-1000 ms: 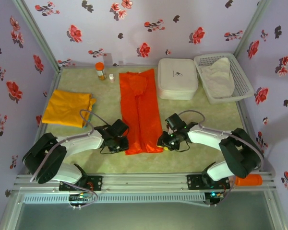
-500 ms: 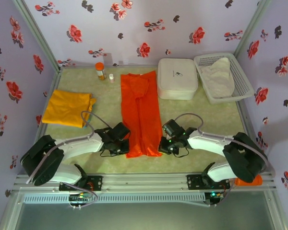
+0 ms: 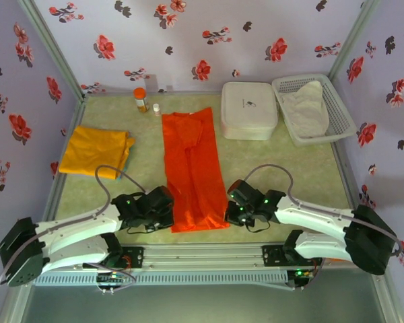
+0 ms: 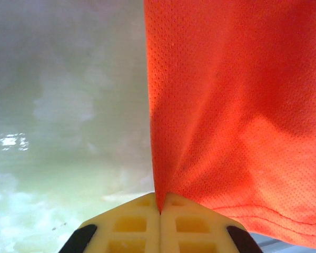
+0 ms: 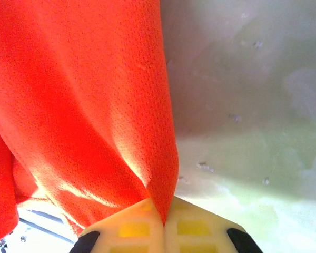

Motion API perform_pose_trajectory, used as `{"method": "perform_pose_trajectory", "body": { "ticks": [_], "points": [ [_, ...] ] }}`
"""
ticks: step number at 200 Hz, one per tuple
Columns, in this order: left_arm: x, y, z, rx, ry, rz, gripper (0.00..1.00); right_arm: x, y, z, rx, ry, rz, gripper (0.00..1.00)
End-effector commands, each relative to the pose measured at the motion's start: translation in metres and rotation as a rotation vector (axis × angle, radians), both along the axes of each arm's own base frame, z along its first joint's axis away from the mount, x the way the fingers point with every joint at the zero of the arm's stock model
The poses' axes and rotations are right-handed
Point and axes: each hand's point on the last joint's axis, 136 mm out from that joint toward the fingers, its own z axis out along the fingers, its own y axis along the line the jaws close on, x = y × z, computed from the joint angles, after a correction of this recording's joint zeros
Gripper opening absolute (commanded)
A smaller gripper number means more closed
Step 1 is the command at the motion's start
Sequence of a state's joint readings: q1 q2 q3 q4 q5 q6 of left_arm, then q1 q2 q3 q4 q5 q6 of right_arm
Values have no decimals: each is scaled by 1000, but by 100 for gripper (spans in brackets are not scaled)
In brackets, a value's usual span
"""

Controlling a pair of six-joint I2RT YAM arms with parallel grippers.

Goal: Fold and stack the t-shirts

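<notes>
The orange-red t-shirt (image 3: 194,168) lies in a long narrow folded strip down the middle of the table. My left gripper (image 3: 170,215) is shut on its near left corner, and in the left wrist view the mesh cloth (image 4: 237,105) is pinched between the pale yellow fingers (image 4: 131,224). My right gripper (image 3: 230,214) is shut on the near right corner; the right wrist view shows the orange-red cloth (image 5: 84,105) drawn into my closed fingers (image 5: 192,226). The mustard t-shirt (image 3: 94,151) lies folded at the left side.
At the back stand an orange-capped bottle (image 3: 141,99) and a small white bottle (image 3: 156,108). A white lidded box (image 3: 249,110) sits right of the shirt's far end, and a white basket (image 3: 313,108) with pale cloth fills the back right corner.
Both grippers closed on the near corners of the orange-red t-shirt and pulled it toward the near edge. The shirt's near end slid closer and the strip now slants slightly left.
</notes>
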State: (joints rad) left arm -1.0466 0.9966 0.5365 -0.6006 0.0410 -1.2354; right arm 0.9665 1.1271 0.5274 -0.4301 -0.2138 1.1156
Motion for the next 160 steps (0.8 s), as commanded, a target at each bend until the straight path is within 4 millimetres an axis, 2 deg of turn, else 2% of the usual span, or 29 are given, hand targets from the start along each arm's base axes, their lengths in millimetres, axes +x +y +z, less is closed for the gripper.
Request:
{"method": "perform_pose_trajectory", "body": {
  "ticks": [1, 25, 58, 83, 117, 160],
  "points": [
    [0, 13, 2, 38, -6, 51, 0, 5, -7, 10, -46, -24, -49, 0],
    [9, 10, 19, 55, -45, 19, 0, 19, 1, 31, -70, -81, -15, 0],
    [33, 5, 46, 39, -109, -3, 0, 43, 20, 56, -75, -109, 48, 0],
    [54, 9, 64, 45, -139, -18, 0, 64, 32, 66, -87, -118, 98, 0],
    [86, 17, 77, 68, -157, -24, 0, 98, 38, 81, -82, -143, 81, 0],
    [129, 16, 91, 58, -180, -40, 0, 136, 42, 95, -55, -159, 101, 0]
  ]
}}
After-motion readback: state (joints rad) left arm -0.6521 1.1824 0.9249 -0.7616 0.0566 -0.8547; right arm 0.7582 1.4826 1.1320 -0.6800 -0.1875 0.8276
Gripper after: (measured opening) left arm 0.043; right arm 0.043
